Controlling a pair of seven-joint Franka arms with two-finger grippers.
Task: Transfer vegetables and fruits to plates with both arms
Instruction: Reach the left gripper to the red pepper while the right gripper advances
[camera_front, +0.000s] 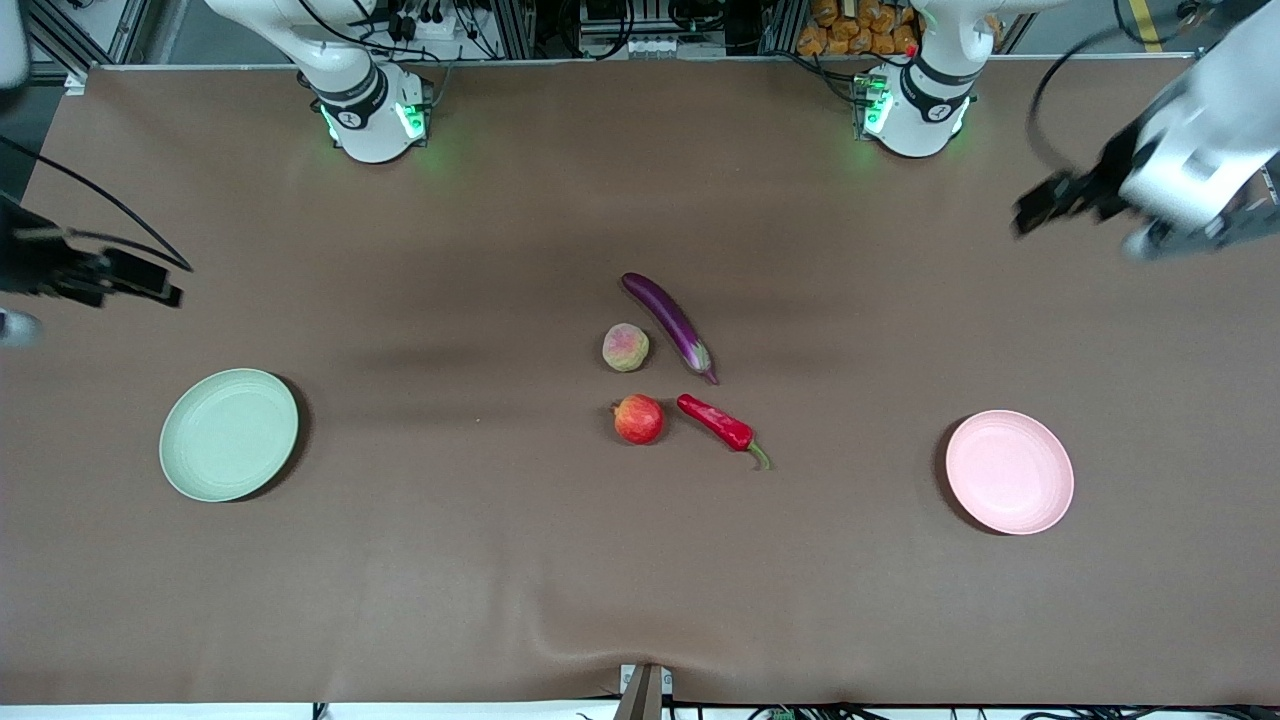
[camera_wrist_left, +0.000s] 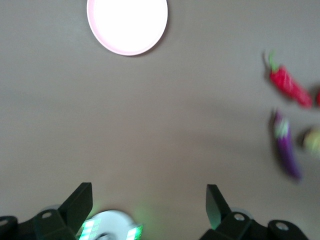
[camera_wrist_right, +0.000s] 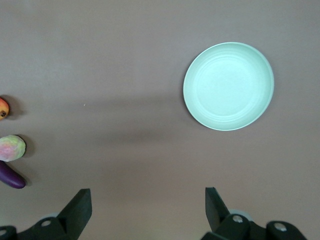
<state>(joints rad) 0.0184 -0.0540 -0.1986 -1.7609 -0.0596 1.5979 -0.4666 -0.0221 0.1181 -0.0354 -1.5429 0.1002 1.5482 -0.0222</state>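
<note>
Mid-table lie a purple eggplant (camera_front: 668, 322), a yellow-green fruit (camera_front: 626, 347), a red fruit (camera_front: 639, 419) and a red chili (camera_front: 718, 422), close together. The pale green plate (camera_front: 229, 434) sits toward the right arm's end and the pale pink plate (camera_front: 1009, 471) toward the left arm's end; both hold nothing. My left gripper (camera_front: 1040, 205) hangs open over bare table at its own end, my right gripper (camera_front: 130, 280) open over its end. The left wrist view shows the pink plate (camera_wrist_left: 127, 22), chili (camera_wrist_left: 289, 86) and eggplant (camera_wrist_left: 286, 147); the right wrist view shows the green plate (camera_wrist_right: 228, 86).
Brown cloth (camera_front: 480, 560) covers the whole table. The two arm bases (camera_front: 372, 115) (camera_front: 915, 105) stand along the edge farthest from the front camera. A small bracket (camera_front: 645, 690) sticks up at the nearest edge.
</note>
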